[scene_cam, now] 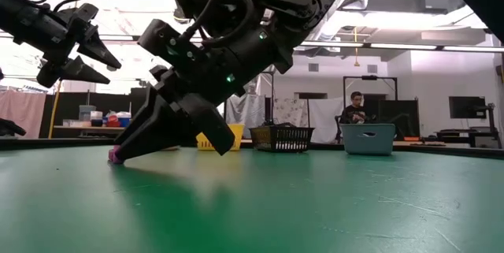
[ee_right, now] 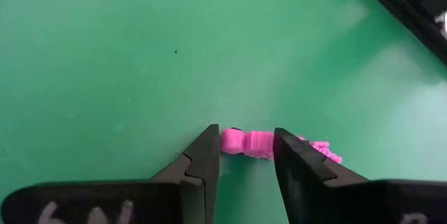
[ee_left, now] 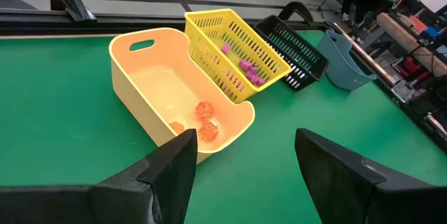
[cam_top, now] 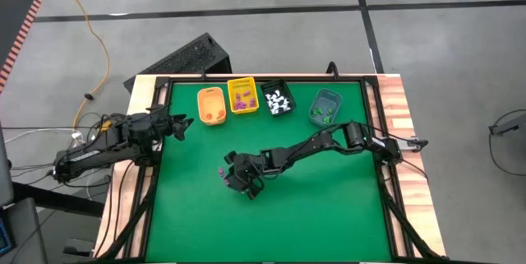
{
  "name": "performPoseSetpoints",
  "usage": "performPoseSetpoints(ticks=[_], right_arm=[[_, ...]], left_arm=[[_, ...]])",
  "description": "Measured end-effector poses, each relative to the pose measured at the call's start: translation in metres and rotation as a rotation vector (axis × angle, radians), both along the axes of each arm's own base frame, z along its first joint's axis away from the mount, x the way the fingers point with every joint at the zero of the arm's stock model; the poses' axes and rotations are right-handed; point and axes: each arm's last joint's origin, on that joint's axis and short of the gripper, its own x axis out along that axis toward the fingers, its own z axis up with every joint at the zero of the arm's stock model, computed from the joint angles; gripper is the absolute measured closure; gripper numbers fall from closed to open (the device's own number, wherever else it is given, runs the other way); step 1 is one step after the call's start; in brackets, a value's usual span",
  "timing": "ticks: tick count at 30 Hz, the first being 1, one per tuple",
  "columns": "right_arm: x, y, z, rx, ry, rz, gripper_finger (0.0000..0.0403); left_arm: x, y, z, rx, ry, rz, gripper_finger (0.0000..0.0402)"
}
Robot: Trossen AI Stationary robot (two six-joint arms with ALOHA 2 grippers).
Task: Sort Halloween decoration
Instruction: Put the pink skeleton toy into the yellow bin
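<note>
A small pink-purple trinket (ee_right: 253, 144) lies flat on the green table top (cam_top: 329, 206), left of the middle and in front of the row of bins. In the right wrist view it looks like a tiny ribbed figure with a rounded head at one end. The right gripper (ee_right: 246, 155) is down on the mat over it, 1 dark finger on either side of the ribbed middle, with the head between the fingers and the far end sticking out past the right one. The fingers stand apart with the trinket between them; whether they press on it cannot be told. In the low view the trinket (scene_cam: 115, 157) shows as a pink speck at the tips of the slanted gripper (scene_cam: 126, 152).

Around it the mat is bare green. Along the far edge stand 4 bins side by side: an orange bin (cam_top: 211, 106) holding a few orange pieces (ee_left: 204, 111), a yellow mesh basket (cam_top: 242, 95) with purple pieces (ee_left: 248, 67), a black mesh basket (cam_top: 278, 99) with white pieces (cam_top: 279, 102), and a grey-blue bin (cam_top: 325, 108) with green pieces (cam_top: 324, 116). In the left wrist view the yellow basket stands upright beside the orange bin.

The left gripper (cam_top: 176, 127) hangs above the table's left edge near the orange bin, its fingers spread and holding nothing.

A person (scene_cam: 354, 109) sits in the room beyond the table. No writing can be read.
</note>
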Motion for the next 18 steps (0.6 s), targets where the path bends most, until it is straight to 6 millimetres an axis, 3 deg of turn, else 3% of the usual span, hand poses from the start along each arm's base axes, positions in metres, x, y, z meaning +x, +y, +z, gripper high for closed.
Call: performPoseSetpoints(ticks=[18], right_arm=[[-0.0083,0.0082,-0.0073,0.358,0.18,-0.424,0.0275]], left_arm=[[-0.0011,-0.0005,-0.0033,-0.019,0.03,-0.001,0.017]])
